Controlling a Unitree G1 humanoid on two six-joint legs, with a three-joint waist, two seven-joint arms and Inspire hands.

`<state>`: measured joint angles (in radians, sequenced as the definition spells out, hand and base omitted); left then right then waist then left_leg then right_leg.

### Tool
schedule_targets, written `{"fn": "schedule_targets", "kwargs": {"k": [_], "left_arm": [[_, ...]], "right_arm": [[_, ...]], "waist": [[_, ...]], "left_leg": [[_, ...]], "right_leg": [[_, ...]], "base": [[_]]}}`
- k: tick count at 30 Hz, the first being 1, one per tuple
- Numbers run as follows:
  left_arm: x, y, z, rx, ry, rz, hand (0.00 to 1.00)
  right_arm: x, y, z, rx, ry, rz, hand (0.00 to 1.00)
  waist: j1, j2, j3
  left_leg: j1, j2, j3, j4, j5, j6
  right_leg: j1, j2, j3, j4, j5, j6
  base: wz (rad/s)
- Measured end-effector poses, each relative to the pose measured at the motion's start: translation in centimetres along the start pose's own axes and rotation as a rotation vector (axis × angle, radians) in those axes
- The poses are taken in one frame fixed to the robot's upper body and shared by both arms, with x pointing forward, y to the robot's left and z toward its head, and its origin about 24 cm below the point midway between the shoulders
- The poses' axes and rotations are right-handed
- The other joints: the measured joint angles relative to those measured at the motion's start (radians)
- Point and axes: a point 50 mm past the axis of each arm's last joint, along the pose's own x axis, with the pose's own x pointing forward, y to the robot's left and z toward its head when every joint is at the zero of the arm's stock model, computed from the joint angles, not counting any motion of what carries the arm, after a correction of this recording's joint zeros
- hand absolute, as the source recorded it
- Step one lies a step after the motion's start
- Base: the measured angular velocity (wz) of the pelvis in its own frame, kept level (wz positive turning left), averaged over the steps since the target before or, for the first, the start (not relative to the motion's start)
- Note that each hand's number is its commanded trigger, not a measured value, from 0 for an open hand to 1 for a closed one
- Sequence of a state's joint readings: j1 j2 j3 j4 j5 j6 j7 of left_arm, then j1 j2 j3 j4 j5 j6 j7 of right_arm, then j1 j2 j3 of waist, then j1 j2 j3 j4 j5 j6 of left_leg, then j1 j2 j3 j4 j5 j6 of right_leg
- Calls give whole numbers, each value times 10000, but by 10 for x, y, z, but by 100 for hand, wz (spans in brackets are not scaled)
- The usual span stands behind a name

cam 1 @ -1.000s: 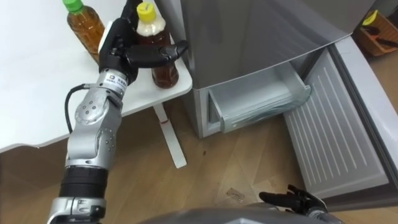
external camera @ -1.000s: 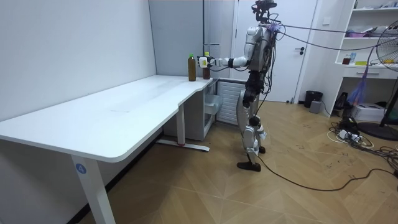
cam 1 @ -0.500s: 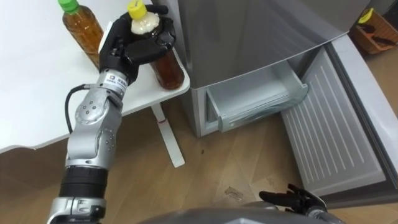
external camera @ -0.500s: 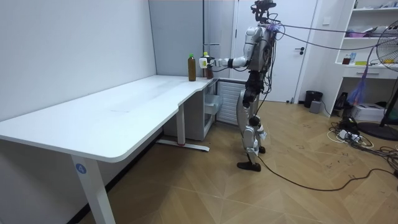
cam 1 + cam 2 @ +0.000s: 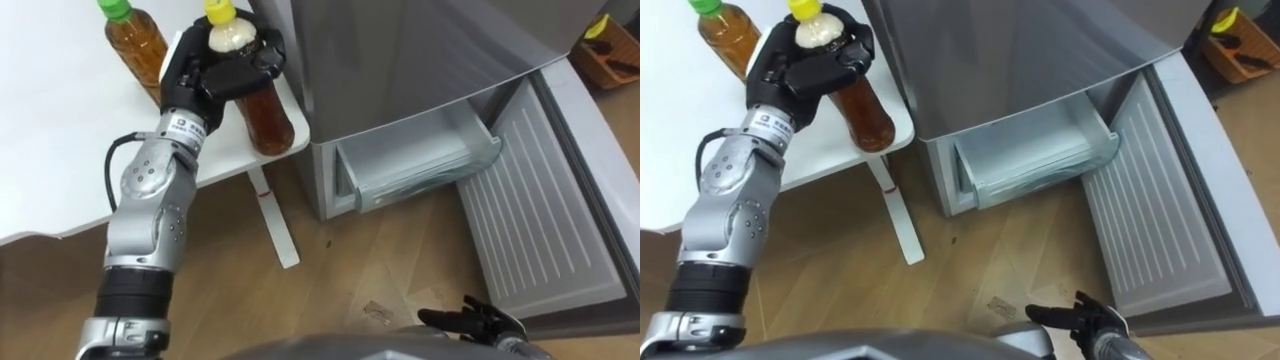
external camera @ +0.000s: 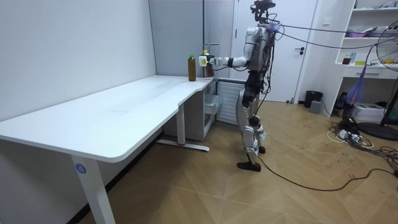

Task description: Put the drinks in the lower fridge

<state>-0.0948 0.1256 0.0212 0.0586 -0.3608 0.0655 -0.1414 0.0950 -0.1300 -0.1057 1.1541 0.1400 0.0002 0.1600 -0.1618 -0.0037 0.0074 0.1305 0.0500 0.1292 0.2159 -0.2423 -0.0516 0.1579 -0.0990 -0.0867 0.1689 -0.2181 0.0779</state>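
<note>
My left hand (image 5: 212, 78) is shut on a brown tea bottle with a yellow cap (image 5: 268, 118), gripping its upper part. The bottle leans, with its base at the white table's corner (image 5: 215, 165). A second tea bottle with a green cap (image 5: 137, 42) stands upright on the table just left of the hand. To the right, the grey fridge (image 5: 400, 50) has its lower door (image 5: 545, 205) swung open and a clear drawer (image 5: 415, 160) pulled out. My right hand (image 5: 465, 322) hangs low at the bottom edge, fingers straight. In the room view I stand to the right of the table's far end, in front of the fridge, left arm (image 6: 227, 61) stretched to the bottles.
The table's white leg (image 5: 272, 215) stands on the wooden floor beside the fridge. An orange basket (image 5: 610, 48) sits at the top right beyond the open door. Open floor lies in front of the drawer.
My left hand's fingers have curled round the yellow-capped bottle, which stood upright between open fingers before. The bottle now leans and has shifted slightly toward the table's corner.
</note>
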Motion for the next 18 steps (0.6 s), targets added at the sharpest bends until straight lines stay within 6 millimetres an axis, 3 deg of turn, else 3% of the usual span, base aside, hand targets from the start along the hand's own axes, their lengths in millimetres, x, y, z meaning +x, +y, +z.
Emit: {"fn": "schedule_targets", "kwargs": {"k": [6, 10, 18], "left_arm": [[-3, -13, 14, 120, -608, -485, 100], [-5, -27, 12, 115, -572, -1215, 100], [-19, -33, 6, -797, -486, -1453, 100]], "right_arm": [[2, 15, 12, -1881, -284, 646, 0], [5, 32, 20, -3291, -390, 1396, 0], [4, 58, 34, -5310, -807, 2655, 0]], "waist": [[384, -64, 3], [840, -41, -11], [1819, -114, -56]], "left_leg": [[-98, 23, -120, 7, 0, 0], [-146, 20, -506, 55, 0, 0], [-369, 15, -853, 90, 0, -1]], "right_leg": [[-13, -5, -534, 32, 5, -7], [145, -2, -1007, 18, 4, -7], [63, -12, -1648, 38, 4, -7]], "base": [[8], [23], [15]]}}
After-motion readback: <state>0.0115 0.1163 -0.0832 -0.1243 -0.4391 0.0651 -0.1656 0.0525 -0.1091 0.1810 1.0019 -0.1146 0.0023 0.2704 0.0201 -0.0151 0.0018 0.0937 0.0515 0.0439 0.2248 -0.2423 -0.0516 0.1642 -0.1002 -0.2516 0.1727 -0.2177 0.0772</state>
